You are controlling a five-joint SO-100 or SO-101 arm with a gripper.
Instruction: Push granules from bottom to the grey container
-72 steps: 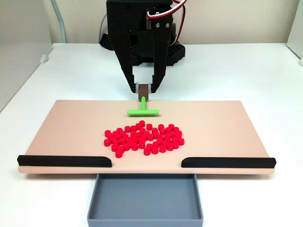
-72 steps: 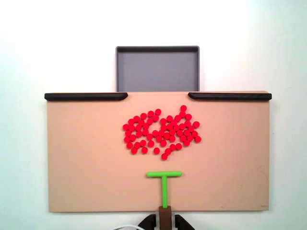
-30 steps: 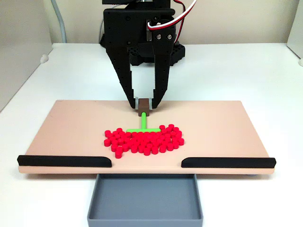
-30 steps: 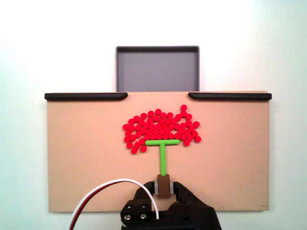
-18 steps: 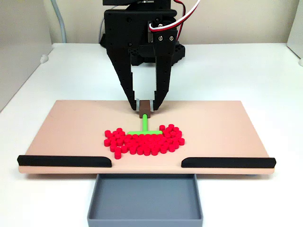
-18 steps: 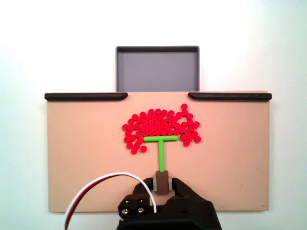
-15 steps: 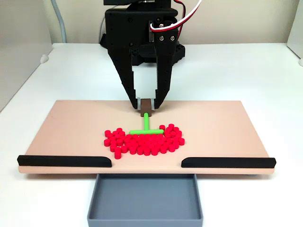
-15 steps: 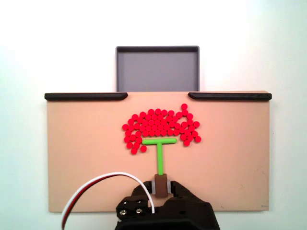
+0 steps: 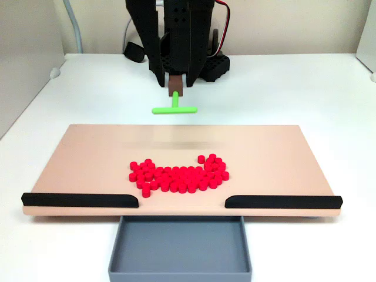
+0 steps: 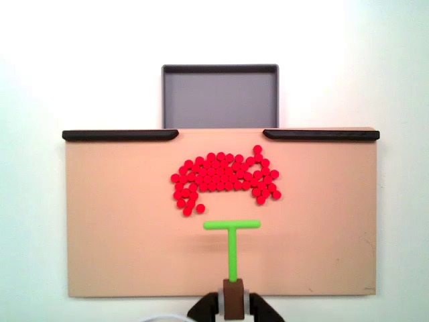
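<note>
**A:** What was the gripper doing?

**B:** It was clamped on the brown handle block of the green T-shaped pusher, seen at the bottom edge of the top-down fixed view. In the front-facing fixed view the pusher hung raised, apparently clear of the tan board.

**A:** And the red granules?

**B:** The granules lay in a tight cluster mid-board, ahead of the crossbar and apart from it. The cluster's long axis ran across the board, parallel to the crossbar. The grey container sat beyond the far edge, in line with the gap between the two black strips. It looked empty, so the job seemed barely begun.

**A:** So the push should go which way?

**B:** Probably straight ahead, from gripper through granules into the gap.

**A:** The surroundings?

**B:** A white tabletop, with pale walls behind.
</note>
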